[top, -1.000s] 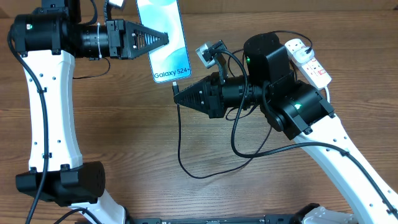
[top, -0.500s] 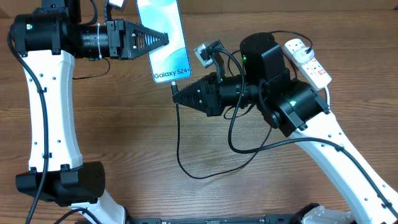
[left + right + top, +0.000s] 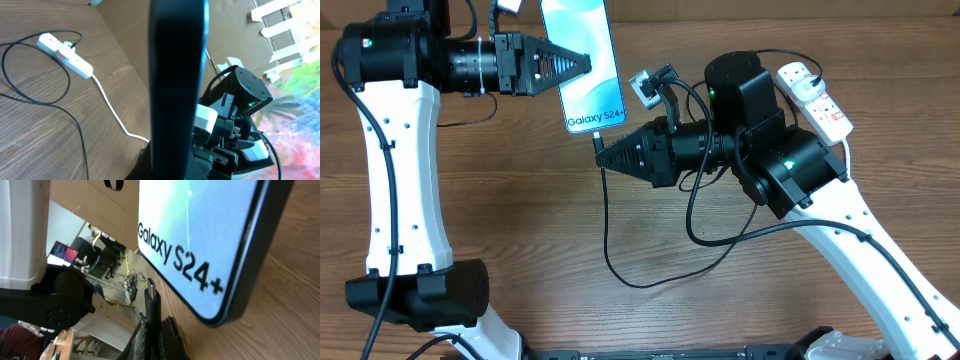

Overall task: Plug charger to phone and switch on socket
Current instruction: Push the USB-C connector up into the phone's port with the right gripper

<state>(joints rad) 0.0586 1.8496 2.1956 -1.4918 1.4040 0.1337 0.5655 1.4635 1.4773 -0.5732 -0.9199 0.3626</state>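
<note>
The phone (image 3: 582, 62) with a light blue "Galaxy S24+" screen is in the air above the table's far middle, held at its left edge by my left gripper (image 3: 582, 62). It fills the left wrist view edge-on (image 3: 177, 85) and the right wrist view (image 3: 200, 235). My right gripper (image 3: 603, 155) is shut on the charger's black plug tip (image 3: 152, 300), just below the middle of the phone's bottom edge, a small gap apart. The black cable (image 3: 610, 240) loops down over the table. The white socket (image 3: 815, 98) lies at the far right, also in the left wrist view (image 3: 65, 47).
The socket's white cord (image 3: 112, 107) runs across the wood table. A cardboard wall (image 3: 130, 35) stands behind the table's far edge. The right arm's body (image 3: 770, 160) covers the table's middle right.
My right gripper has barely moved, with the plug tip still just below the phone's bottom edge. The left arm and phone have not moved.
</note>
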